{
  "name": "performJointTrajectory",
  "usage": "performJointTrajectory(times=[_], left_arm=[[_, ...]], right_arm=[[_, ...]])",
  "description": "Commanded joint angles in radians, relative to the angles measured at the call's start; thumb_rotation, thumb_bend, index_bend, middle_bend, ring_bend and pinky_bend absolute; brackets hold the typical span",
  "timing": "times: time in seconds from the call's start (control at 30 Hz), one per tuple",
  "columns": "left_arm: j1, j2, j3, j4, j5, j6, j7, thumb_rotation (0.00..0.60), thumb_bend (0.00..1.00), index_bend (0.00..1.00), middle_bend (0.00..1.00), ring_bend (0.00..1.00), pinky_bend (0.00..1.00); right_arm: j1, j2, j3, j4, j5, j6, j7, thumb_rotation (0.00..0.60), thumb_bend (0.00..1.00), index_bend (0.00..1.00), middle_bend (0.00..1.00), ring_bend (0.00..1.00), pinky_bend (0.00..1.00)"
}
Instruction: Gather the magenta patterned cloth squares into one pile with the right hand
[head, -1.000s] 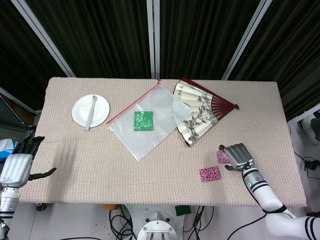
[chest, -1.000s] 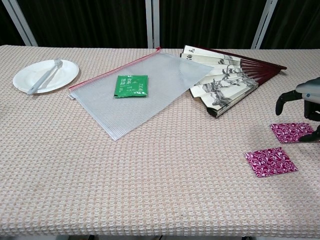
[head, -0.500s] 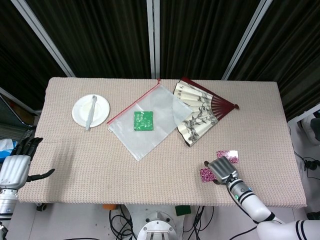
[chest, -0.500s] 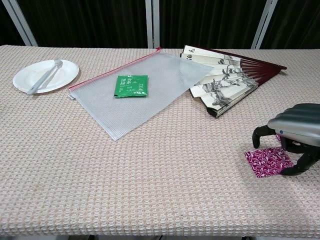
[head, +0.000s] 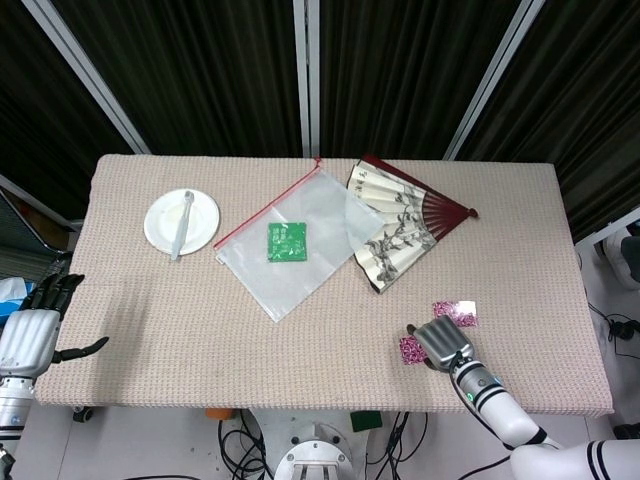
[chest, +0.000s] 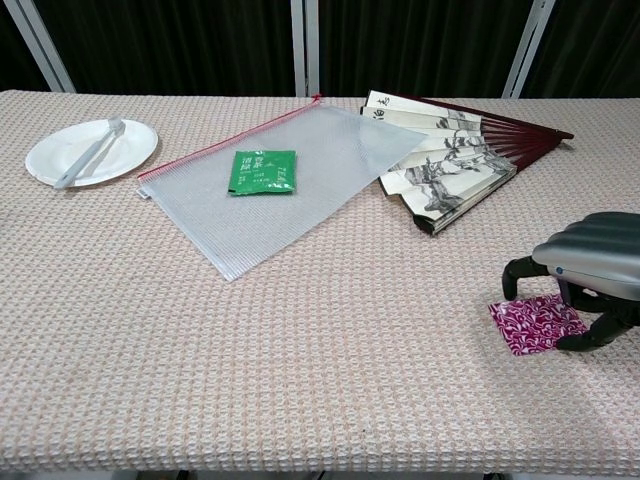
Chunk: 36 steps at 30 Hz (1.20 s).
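On your table, a round white plate (head: 181, 221) holding a white spoon (head: 181, 225) lies far left. Right of it lies a clear zip bag (head: 297, 243) with a green packet (head: 286, 241) on top. A painted paper folding fan (head: 398, 222) lies right of the bag, overlapping its corner. Two magenta patterned cloth squares lie near right: one (head: 455, 311) farther, one (chest: 535, 324) nearer, beneath your right hand (head: 443, 343).

near cloth square (head: 408, 349): in the head view partly hidden beneath the right hand (head: 441, 343); the rest shows at its 9 o'clock.
right hand, chest view (chest: 590, 268): cut off by the right edge; whether its fingertips touch the cloth cannot be told.
far cloth square (head: 455, 311): not seen in the chest view.
left hand (head: 38, 328): only in the head view; its arm is cut off at the bottom edge.
green packet (head: 286, 241): print too small to read.
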Motion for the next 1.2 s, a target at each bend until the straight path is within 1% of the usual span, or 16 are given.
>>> performJointTrajectory(times=[0.03, 0.23, 0.57, 0.77, 0.9, 1.0, 1.1, 1.2], left_arm=[[0.0, -0.001, 0.001, 0.0, 0.001, 0.0, 0.0, 0.361, 0.07, 0.09, 0.11, 0.06, 0.18], [0.0, -0.003, 0.001, 0.002, 0.003, -0.001, -0.001, 0.357, 0.07, 0.09, 0.11, 0.06, 0.18], [0.0, -0.005, 0.001, 0.004, 0.0, -0.004, -0.001, 0.36, 0.07, 0.09, 0.11, 0.06, 0.18], [0.0, -0.006, 0.002, 0.008, -0.003, -0.008, -0.005, 0.359, 0.07, 0.09, 0.1, 0.06, 0.18], [0.002, -0.006, 0.002, 0.01, -0.002, -0.006, -0.008, 0.359, 0.07, 0.09, 0.1, 0.06, 0.18], [0.002, -0.006, 0.002, 0.01, -0.002, -0.005, -0.01, 0.359, 0.07, 0.09, 0.1, 0.06, 0.18], [0.002, -0.006, 0.002, 0.011, -0.002, -0.006, -0.01, 0.36, 0.07, 0.09, 0.1, 0.06, 0.18], [0.002, -0.006, 0.002, 0.01, -0.002, -0.006, -0.01, 0.361, 0.07, 0.09, 0.1, 0.06, 0.18]], right_arm=[[0.0, 0.005, -0.007, -0.01, -0.002, 0.007, -0.007, 0.6, 0.33, 0.33, 1.0, 1.0, 0.9], [0.001, 0.007, -0.016, -0.02, 0.004, 0.023, -0.021, 0.6, 0.33, 0.32, 1.0, 1.0, 0.9], [0.003, -0.013, -0.016, 0.0, 0.01, 0.034, -0.025, 0.6, 0.34, 0.32, 1.0, 1.0, 0.9], [-0.001, -0.021, -0.014, 0.011, 0.003, 0.042, -0.014, 0.6, 0.37, 0.38, 1.0, 1.0, 0.9], [-0.003, -0.023, -0.013, 0.016, -0.001, 0.044, -0.008, 0.6, 0.44, 0.41, 1.0, 1.0, 0.9], [-0.005, -0.025, -0.014, 0.018, -0.006, 0.047, -0.005, 0.6, 0.47, 0.44, 1.0, 1.0, 0.9], [-0.008, -0.025, -0.014, 0.02, -0.009, 0.049, -0.002, 0.6, 0.48, 0.46, 1.0, 1.0, 0.9], [-0.009, -0.022, -0.012, 0.018, -0.01, 0.051, 0.003, 0.6, 0.48, 0.46, 1.0, 1.0, 0.9]])
